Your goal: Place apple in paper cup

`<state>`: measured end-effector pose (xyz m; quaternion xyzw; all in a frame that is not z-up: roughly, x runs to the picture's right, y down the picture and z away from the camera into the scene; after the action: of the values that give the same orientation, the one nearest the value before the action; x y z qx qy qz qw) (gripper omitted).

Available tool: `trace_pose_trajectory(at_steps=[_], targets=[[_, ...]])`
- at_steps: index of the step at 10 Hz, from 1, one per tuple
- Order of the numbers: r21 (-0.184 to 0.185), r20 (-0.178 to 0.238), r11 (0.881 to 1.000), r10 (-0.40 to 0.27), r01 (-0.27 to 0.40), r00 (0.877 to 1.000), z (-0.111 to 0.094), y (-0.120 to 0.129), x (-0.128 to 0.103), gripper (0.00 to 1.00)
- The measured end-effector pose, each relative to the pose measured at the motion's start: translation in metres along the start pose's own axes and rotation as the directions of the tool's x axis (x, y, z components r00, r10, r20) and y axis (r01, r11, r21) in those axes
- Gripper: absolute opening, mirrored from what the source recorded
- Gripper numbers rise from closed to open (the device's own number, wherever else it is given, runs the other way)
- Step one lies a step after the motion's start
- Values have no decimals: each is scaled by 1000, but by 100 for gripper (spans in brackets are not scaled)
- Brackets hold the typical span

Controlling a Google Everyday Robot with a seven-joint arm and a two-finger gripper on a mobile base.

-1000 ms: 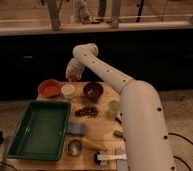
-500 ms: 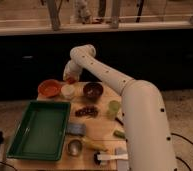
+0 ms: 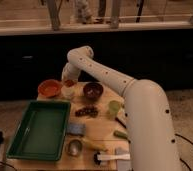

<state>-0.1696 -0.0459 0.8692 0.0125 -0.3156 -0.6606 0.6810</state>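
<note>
The paper cup (image 3: 68, 92), small and cream-white, stands at the back of the table between the orange bowl (image 3: 49, 88) and a dark brown bowl (image 3: 93, 90). My gripper (image 3: 68, 82) hangs at a slant right over the cup's mouth, at the end of the white arm that reaches in from the right. A small reddish-orange apple (image 3: 69, 83) shows at the fingertips just above the cup's rim, and the gripper looks shut on it.
A large green tray (image 3: 40, 129) fills the left front. A dark purple grape bunch (image 3: 87, 111), a light green cup (image 3: 114, 108), a blue sponge (image 3: 76, 129), a metal cup (image 3: 74, 147) and small items lie across the wooden table.
The gripper has moved slightly left toward the paper cup's mouth with the apple. Nothing else on the table has moved.
</note>
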Motion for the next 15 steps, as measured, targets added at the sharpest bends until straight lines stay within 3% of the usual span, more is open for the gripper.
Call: trace_pose_trajectory(at_steps=[8, 9, 15], targets=[[-6, 13, 1000, -10, 10, 1000, -3, -6, -7, 2], [-6, 15, 1000, -10, 10, 1000, -3, -6, -7, 7], [-10, 28, 1000, -10, 10, 1000, -6, -8, -8, 70]])
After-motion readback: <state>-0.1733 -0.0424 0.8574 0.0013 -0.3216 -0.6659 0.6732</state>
